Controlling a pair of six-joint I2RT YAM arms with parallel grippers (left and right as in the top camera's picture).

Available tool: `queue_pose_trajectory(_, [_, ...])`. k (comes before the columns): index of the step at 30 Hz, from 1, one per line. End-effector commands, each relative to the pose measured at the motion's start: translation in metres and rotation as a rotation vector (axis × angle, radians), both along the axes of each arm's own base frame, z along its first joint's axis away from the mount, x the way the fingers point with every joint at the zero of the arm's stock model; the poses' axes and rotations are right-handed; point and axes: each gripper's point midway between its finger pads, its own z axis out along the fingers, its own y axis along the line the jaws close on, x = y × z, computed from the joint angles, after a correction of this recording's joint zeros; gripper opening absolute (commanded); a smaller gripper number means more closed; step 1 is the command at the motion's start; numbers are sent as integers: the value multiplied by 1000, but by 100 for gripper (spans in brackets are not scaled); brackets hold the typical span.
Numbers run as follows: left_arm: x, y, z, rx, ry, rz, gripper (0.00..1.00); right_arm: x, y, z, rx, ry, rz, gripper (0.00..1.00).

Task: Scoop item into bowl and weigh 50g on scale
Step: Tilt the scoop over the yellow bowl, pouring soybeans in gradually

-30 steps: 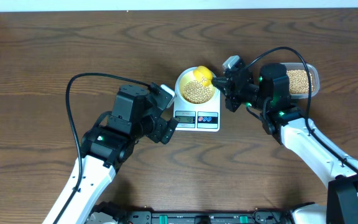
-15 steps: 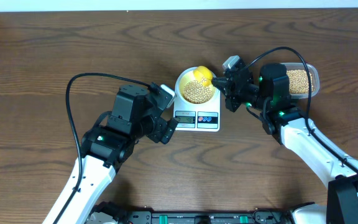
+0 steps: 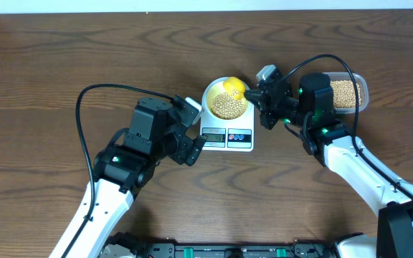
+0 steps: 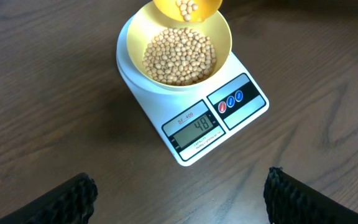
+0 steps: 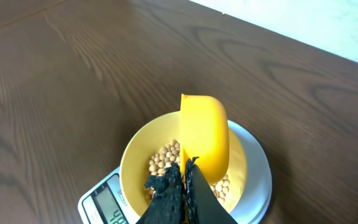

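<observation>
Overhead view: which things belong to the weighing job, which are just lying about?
In the job: beans, bowl, scale, yellow scoop shut in the right claw, clear container of beans.
Lying about: left claw, open and empty; black cable.

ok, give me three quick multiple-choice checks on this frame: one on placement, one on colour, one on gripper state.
1. Where does the bowl sit?
A. on the scale
B. beside the scale
C. behind the scale

2. What colour is the scoop?
A. blue
B. yellow
C. white

3. The right gripper is:
A. open and empty
B. shut on the scoop
C. out of view

Answers:
1. A: the left wrist view shows the bowl resting on the scale's platform, above the display.
2. B: the right wrist view shows it plainly yellow, over the bowl.
3. B: its dark fingers pinch the scoop's handle in the right wrist view.
</observation>
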Motion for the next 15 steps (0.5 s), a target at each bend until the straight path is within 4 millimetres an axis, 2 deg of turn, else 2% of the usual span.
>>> queue_pose_trajectory(1, [-3, 0, -6, 2, 13, -15, 88, -2, 3, -3, -23, -22, 22, 1])
queue_pose_trajectory(15, [-3, 0, -6, 2, 13, -15, 88, -2, 3, -3, -56, -68, 46, 1])
